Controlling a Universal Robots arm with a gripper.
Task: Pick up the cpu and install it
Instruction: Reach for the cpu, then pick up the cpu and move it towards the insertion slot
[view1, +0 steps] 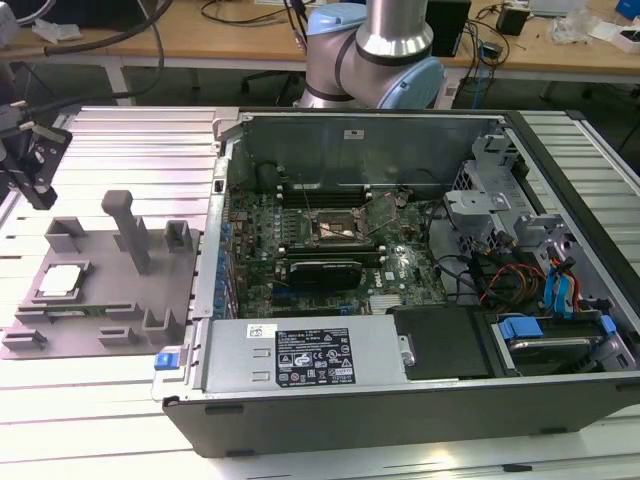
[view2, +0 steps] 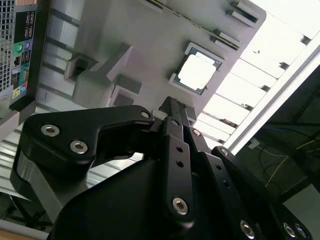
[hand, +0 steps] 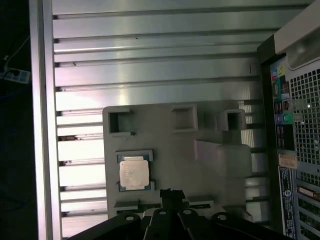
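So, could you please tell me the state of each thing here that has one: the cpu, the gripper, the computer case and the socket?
cpu: lying flat in its pocket of the gray holder, not gripped.
gripper: shut, empty, above the holder, apart from the cpu.
computer case: on its side, side cover off, inside exposed.
socket: retention frame looks raised, seems empty.

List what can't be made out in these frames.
- cpu: top markings too small in the first wrist view, glare-washed in the second.
- Motherboard socket: exterior view, too small to judge its frame.
- gripper: partly cut by the exterior view's left edge.
- Grey tray: near edge hidden behind the gripper, first wrist view.
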